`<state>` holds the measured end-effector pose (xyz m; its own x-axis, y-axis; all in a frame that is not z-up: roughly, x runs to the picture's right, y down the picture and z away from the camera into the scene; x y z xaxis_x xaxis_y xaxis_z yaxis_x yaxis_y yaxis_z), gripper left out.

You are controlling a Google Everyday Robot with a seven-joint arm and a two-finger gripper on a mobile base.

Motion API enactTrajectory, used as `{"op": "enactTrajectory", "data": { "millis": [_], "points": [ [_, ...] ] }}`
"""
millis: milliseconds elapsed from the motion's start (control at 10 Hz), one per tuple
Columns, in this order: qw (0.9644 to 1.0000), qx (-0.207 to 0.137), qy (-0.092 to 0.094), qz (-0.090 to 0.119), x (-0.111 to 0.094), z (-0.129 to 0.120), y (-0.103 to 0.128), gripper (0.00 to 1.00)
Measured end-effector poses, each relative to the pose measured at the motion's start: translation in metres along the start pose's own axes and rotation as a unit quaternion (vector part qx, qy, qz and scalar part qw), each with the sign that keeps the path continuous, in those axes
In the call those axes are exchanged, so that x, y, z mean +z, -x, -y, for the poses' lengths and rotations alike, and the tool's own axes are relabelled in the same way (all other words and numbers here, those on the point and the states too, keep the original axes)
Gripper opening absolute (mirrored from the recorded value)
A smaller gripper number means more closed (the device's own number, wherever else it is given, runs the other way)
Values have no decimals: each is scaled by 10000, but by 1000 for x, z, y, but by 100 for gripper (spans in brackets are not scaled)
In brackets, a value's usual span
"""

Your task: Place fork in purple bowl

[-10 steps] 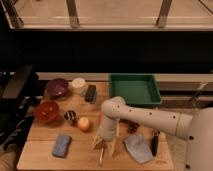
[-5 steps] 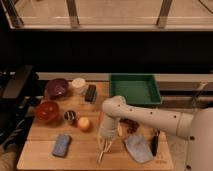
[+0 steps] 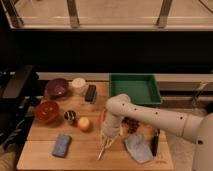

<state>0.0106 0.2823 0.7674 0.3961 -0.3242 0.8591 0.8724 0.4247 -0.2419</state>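
The fork [image 3: 101, 152] is a thin silvery piece held in my gripper near the wooden table's front edge. My gripper [image 3: 105, 143] points down at a slant and holds the fork's upper end. The purple bowl [image 3: 56, 88] stands at the back left of the table, far from the gripper. I see nothing inside it.
A red bowl [image 3: 47, 111] stands in front of the purple one. A white cup [image 3: 78, 84], a black block [image 3: 91, 93] and a green tray [image 3: 135, 89] stand at the back. An orange fruit [image 3: 83, 123], a blue sponge [image 3: 61, 145], a grey-blue cloth [image 3: 137, 148] and a black-handled knife [image 3: 155, 142] lie around the gripper.
My gripper has shifted slightly to the right with the fork. The fork has tilted and moved with it; the other things have not moved.
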Motion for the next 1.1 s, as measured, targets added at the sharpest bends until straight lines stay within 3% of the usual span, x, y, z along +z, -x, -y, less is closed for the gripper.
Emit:
{"op": "enactTrajectory", "data": {
  "millis": [300, 500, 600, 1000, 1100],
  "points": [
    [9977, 17, -643, -212, -71, 4, -2, 0],
    [9932, 75, -1088, -401, -127, 12, -17, 0],
    [9908, 95, -1261, -484, -144, 19, -28, 0],
    [9767, 241, -1942, -877, -221, 68, -78, 0],
    [9715, 299, -2158, -937, -243, 84, -91, 0]
  ]
}}
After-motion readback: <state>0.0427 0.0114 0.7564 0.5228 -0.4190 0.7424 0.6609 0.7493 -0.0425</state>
